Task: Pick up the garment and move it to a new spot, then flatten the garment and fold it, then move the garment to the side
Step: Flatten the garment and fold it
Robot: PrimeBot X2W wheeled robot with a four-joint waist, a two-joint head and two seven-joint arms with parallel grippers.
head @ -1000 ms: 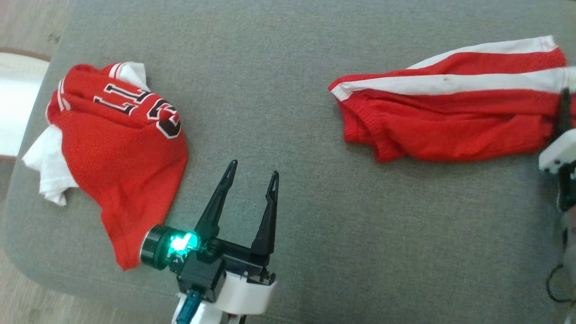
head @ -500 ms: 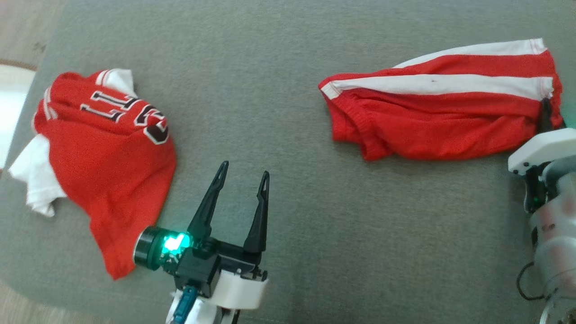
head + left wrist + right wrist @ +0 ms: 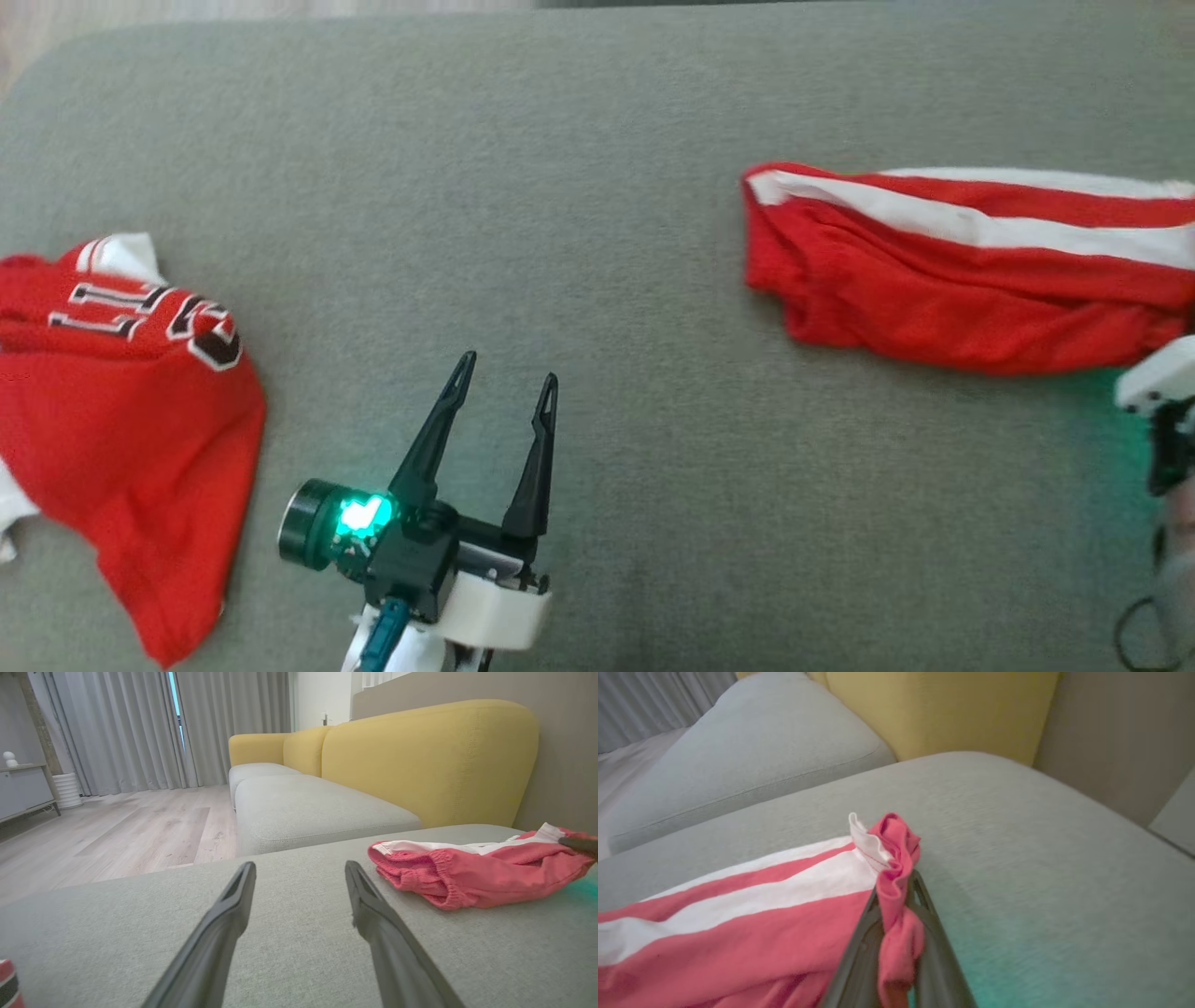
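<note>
Right hand (image 3: 900, 889) clamps the bunched edge of the striped red garment (image 3: 738, 919); left hand (image 3: 508, 368) gapes wide.

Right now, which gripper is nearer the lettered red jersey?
Left. The left gripper is open just to the right of the lettered jersey, apart from it. The right gripper is far across the cushion, shut on the striped red garment.

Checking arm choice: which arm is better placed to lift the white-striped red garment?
Right. The right gripper is shut on the striped garment's bunched edge; the left gripper hangs open over bare cushion.
</note>
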